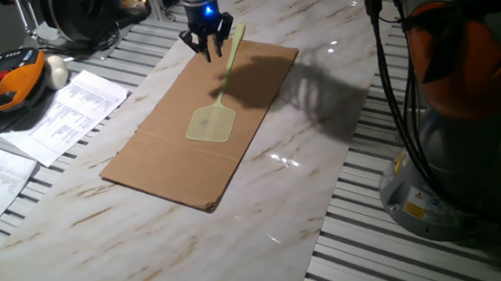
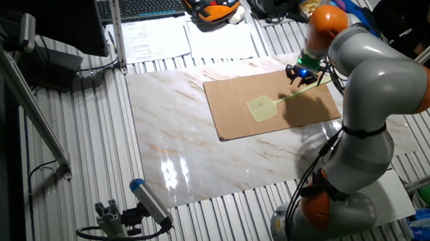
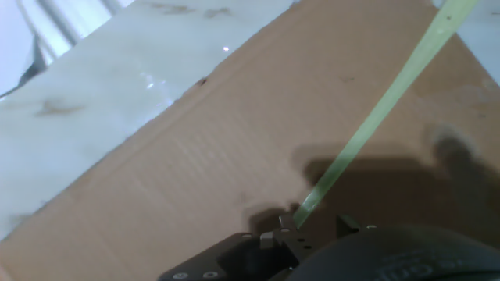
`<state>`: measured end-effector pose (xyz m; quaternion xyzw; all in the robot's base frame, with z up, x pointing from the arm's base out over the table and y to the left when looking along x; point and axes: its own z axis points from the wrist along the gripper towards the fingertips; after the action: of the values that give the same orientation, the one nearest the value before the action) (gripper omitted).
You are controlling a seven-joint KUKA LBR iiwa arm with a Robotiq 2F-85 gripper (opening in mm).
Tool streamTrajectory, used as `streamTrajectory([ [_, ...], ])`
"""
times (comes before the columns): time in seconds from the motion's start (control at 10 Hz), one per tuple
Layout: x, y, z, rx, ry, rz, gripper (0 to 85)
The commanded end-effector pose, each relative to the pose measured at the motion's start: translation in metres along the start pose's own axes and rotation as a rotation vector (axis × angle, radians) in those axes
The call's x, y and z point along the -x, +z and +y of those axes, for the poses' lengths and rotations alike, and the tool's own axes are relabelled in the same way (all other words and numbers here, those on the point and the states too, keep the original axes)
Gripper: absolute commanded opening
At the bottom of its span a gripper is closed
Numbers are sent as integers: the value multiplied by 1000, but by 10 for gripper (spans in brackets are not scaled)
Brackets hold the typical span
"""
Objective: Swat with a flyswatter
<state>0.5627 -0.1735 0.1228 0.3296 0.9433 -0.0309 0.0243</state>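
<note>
While the papers (image 1: 66,111) sprawl across the slatted bench at far left, their print is too small to read, and the orange-and-black pendant (image 1: 10,78) beside them shows no legible marking either. Moving right, the brown cardboard sheet (image 1: 179,156) lies flat on the marble table (image 1: 61,257), apparently set there as a target pad so a slap lands on something soft rather than stone. On it rests the flyswatter (image 1: 210,123), mesh head flat on the cardboard near the middle, thin handle slanting up and away toward the far end. Up there the gripper (image 1: 209,40) hangs over the handle's far end, blue light glowing; in the hand view the green strip passes below the fingers (image 3: 287,224), which are part open and not holding the handle; a grip there would suit swinging the head like a lever. Further right, the arm's grey base (image 1: 453,168) carries a yellow sticker (image 1: 416,209), text unreadable.
</note>
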Motion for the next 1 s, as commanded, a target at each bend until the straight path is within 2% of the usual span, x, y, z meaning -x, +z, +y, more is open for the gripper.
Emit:
streamTrajectory([
  [0.0, 2, 2, -4, -1, 21, -4, 340],
  [0.1, 4, 7, -7, -2, 50, -13, 340],
  [0.2, 4, 8, -8, -6, 90, -13, 340],
  [0.5, 8, 21, -24, -10, 158, -4, 340],
  [0.9, 33, 39, -45, 8, 201, 0, 340],
])
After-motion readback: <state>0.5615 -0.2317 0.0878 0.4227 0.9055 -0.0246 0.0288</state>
